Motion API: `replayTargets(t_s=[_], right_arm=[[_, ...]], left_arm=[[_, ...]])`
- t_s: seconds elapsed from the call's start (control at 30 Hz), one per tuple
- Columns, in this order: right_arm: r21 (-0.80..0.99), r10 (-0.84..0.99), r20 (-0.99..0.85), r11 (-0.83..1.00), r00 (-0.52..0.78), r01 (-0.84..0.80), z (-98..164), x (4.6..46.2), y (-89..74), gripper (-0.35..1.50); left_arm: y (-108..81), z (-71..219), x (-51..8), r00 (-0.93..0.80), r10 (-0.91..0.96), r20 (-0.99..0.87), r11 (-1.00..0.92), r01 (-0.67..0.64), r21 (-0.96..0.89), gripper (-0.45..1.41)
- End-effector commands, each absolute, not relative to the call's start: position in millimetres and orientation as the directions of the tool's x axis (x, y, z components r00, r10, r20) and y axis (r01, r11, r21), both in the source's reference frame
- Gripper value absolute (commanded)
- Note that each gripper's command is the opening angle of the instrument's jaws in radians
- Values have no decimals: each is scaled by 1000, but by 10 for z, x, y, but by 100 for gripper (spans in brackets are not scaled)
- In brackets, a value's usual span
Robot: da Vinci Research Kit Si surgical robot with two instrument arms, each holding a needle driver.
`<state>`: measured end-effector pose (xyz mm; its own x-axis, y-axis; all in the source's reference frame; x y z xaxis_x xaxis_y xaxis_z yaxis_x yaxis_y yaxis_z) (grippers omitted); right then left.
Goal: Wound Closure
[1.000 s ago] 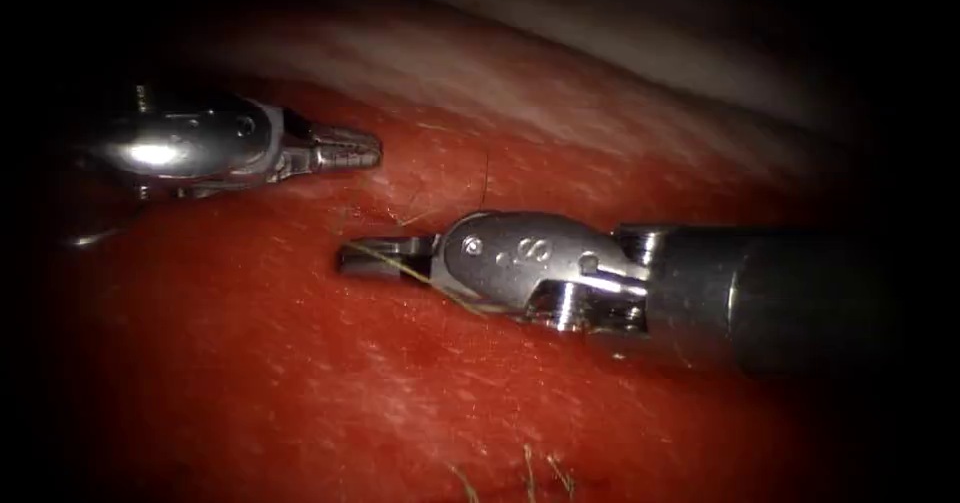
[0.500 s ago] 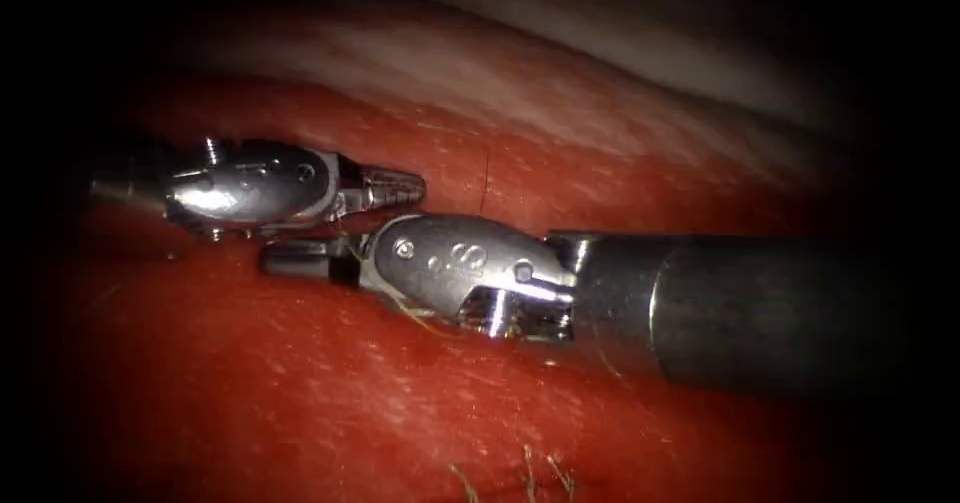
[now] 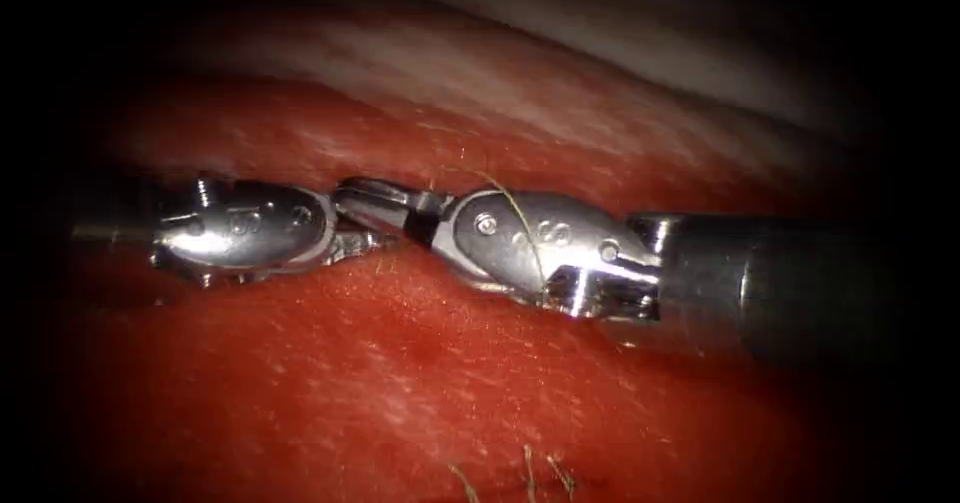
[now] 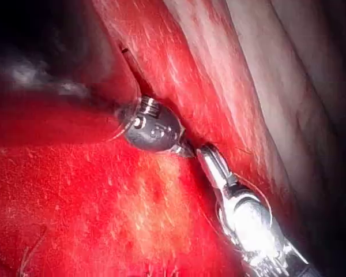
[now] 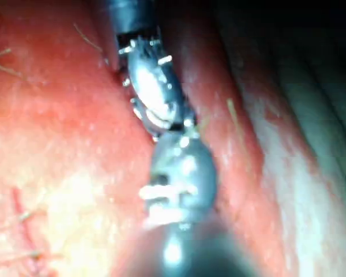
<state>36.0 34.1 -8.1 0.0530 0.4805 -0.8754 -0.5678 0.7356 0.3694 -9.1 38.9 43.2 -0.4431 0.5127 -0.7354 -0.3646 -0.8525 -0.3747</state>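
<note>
My left tool [image 3: 360, 243] reaches in from the left with its jaws shut, the tip tucked just under the right tool's jaws. My right tool [image 3: 365, 196] comes from the right, jaws shut, and its tip overlaps the left tool's tip. A thin pale thread [image 3: 512, 213] curves over the right tool's wrist and runs down its near side. I cannot see whether either tool pinches the thread. The two tips meet over the red tissue [image 3: 400, 383]. The left wrist view has the left tool [image 4: 183, 151] tip to tip with the right tool [image 4: 207, 157]. I see no needle.
A dark groove [image 4: 132, 69] runs along the tissue behind the left tool. Pale fatty tissue [image 3: 560, 73] rises at the back. Short cut thread ends [image 3: 530, 468] stick up near the front edge. Red fluid wets the surface.
The left tool has moved right and down. The right tool went left, then came back up, so its jaws now lie over the left tip. The thread now drapes over its wrist.
</note>
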Motion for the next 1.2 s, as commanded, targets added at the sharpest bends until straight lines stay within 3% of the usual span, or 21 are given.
replayTargets(t_s=[0.03, 0.3, 0.63, 1.2], right_arm=[[364, 479, -876, 731, 54, -578, -79, 365, 346, -35], [295, 475, -866, 736, 154, -610, -69, 367, 347, -35], [337, 498, -793, 839, 352, -428, -37, 407, 324, -35], [383, 456, -802, 888, 385, -254, -30, 419, 307, -35]], left_arm=[[382, 437, -96, -443, 514, -734, -852, -362, -379, -35], [367, 404, -103, -476, 471, -743, -880, -310, -360, -35], [401, 333, -80, -481, 454, -750, -890, -290, -352, -35], [442, 345, -57, -519, 396, -758, -914, -304, -269, -35]])
